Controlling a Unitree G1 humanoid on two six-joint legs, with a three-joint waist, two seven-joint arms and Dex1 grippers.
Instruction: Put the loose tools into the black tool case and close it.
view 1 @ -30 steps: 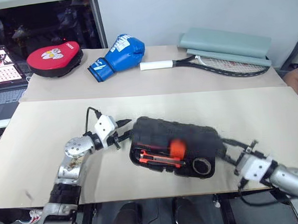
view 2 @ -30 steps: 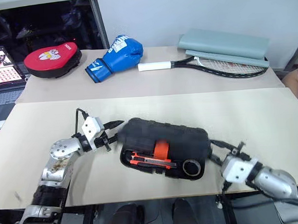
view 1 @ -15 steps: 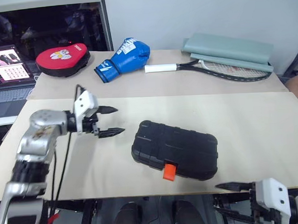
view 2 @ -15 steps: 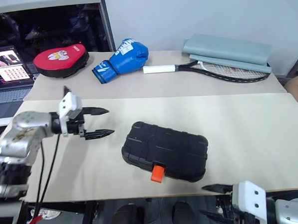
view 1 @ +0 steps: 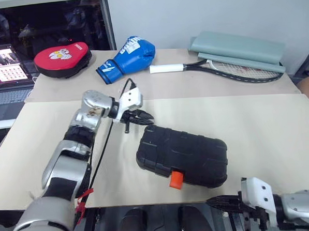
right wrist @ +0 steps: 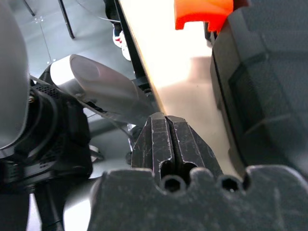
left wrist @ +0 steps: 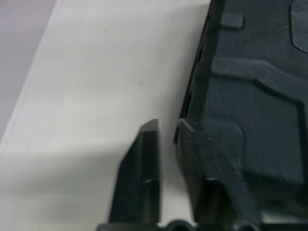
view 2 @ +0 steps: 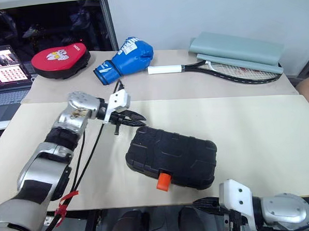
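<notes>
Now you are looking at the closing step, and by the look of it that step is nearly over. The black tool case (view 1: 182, 156) is lying flat near the front edge of the tabletop (view 1: 258, 125) with its ribbed lid down over the base, and no loose tools are lying anywhere around it, so I am judging that they are all inside. The small orange latch (view 1: 176, 179) is sticking out from the case's front edge, facing you; whether it is snapped home or only hanging loose I cannot tell from here.

Your left gripper (view 1: 142, 117) is hovering at the case's far left corner, pointing down toward it. In the left wrist view its jaws are standing a narrow gap apart, with one finger just beside the case's edge and nothing between them. Your right gripper (view 1: 225, 202) is hovering a little above tabletop height, by the front edge and just to the right of the latch, with its jaws pressed together and holding nothing.

What the next move is calling for, in my judgement, is the latch. You are wanting the right arm up and in toward that orange tab, pressing it flat against the shell, while the left gripper is bearing down on the lid so the case is not sliding away across the tabletop.
</notes>
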